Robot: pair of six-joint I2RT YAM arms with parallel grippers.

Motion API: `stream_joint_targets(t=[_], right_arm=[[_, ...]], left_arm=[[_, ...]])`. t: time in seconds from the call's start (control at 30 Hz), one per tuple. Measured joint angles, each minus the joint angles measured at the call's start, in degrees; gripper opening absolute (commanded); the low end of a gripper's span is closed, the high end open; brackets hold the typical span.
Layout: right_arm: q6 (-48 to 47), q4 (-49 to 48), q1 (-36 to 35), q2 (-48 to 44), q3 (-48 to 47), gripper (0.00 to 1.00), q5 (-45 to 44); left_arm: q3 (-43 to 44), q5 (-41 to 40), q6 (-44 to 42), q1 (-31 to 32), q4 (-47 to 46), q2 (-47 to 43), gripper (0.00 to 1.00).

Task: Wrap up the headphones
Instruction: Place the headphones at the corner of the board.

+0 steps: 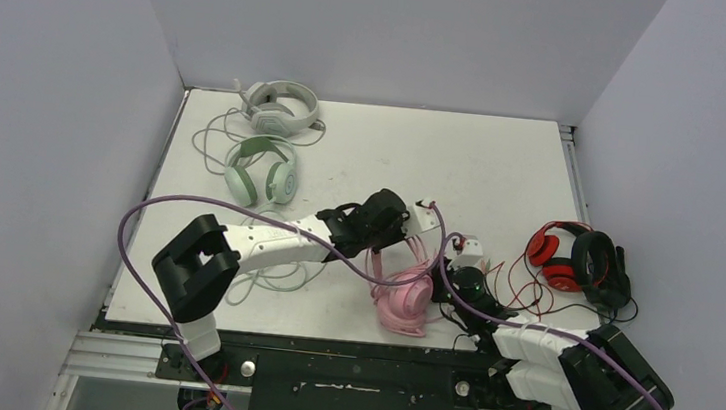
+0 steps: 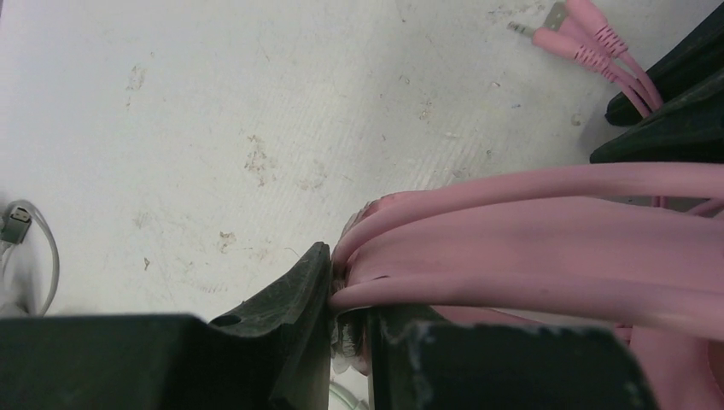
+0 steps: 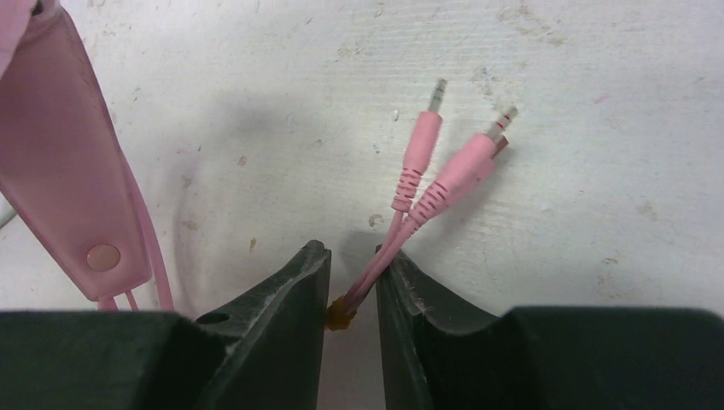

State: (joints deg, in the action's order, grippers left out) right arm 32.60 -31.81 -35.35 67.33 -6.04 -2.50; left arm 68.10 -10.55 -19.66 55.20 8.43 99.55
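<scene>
The pink headphones lie near the table's front, between the two arms. My left gripper is shut on a bundle of pink cable loops and holds it well above the table. My right gripper has its jaws slightly parted. The thin pink cable end runs loose between them and leans on the right finger. Its three pink plugs rest on the table just beyond the tips. The pink headband shows at that view's left. The grey-white headphones and the mint green headphones lie at the back left.
Red and black headphones with a tangle of dark cable sit at the table's right edge, close to my right arm. Pale cables trail from the back-left headsets toward my left arm. Walls close in the left, back and right sides.
</scene>
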Motion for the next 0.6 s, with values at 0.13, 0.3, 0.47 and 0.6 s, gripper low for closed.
stream_joint_targets(t=[0.13, 0.3, 0.47, 0.6], right_arm=[[0.24, 4.07, 0.00, -3.19, -0.57, 0.32, -2.29], [1.66, 12.15, 0.42, -7.96, -3.41, 0.38, -9.53], [2.91, 16.44, 1.05, -8.72, -5.44, 0.39, -13.84], [4.79, 21.00, 4.02, -9.35, -6.78, 0.45, -13.92]], left_arm=[[1.79, -0.24, -0.39, 0.00, 0.87, 1.11, 0.00], [4.81, -0.83, -0.39, 0.04, 2.25, 4.33, 0.00], [7.61, -1.03, 0.11, -0.07, 3.96, 7.34, 0.00], [11.13, -1.03, 0.17, -0.07, 6.88, 9.81, 0.00]])
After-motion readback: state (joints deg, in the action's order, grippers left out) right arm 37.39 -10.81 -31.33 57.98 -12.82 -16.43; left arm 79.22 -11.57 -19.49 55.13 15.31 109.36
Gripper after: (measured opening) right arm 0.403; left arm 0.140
